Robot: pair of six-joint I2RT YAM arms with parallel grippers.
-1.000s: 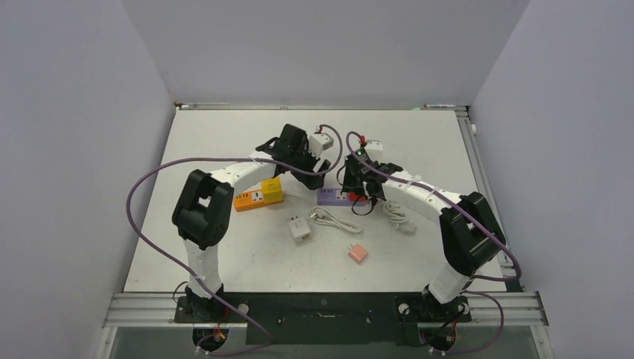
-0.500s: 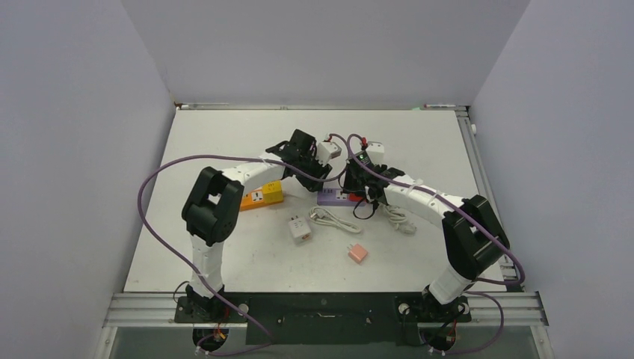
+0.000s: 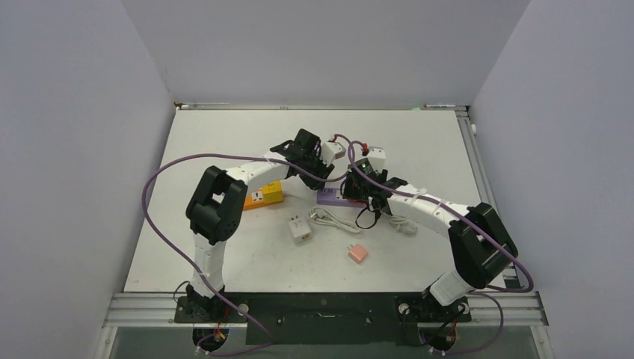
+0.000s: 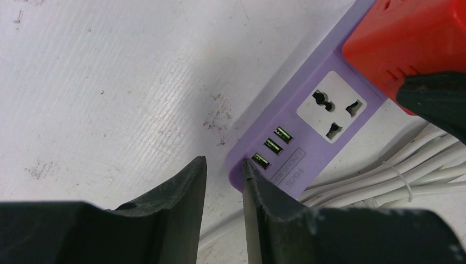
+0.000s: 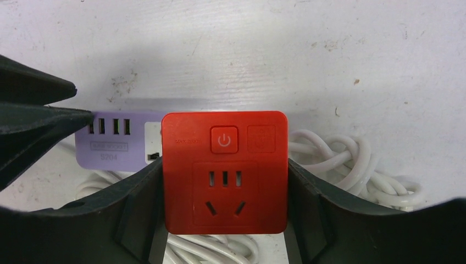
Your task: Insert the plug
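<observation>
A red plug point(image 5: 224, 170), a square block with a power button on its face, sits between the fingers of my right gripper point(image 5: 224, 184), which is shut on its two sides. The plug hangs over the purple power strip point(image 5: 110, 146), covering part of the white socket point(image 4: 332, 107) beside four USB ports. My left gripper point(image 4: 224, 165) is at the strip's left end point(image 3: 327, 196). Its jaws stand a narrow gap apart with bare table and the edge of the strip between them, and its right finger point(image 4: 264, 187) overlaps the strip's corner. The red plug point(image 4: 417, 44) shows at the top right of the left wrist view.
The strip's white cord point(image 5: 340, 159) lies coiled to its right and under the right gripper. An orange-and-yellow socket block point(image 3: 258, 196), a white adapter point(image 3: 300, 228) with its cable point(image 3: 334, 219) and a pink cube point(image 3: 357, 253) lie nearer on the white table point(image 3: 224, 134).
My left gripper has come down at the purple strip's end and its jaws have narrowed a lot. The right gripper has shifted a little nearer with the red plug still held.
</observation>
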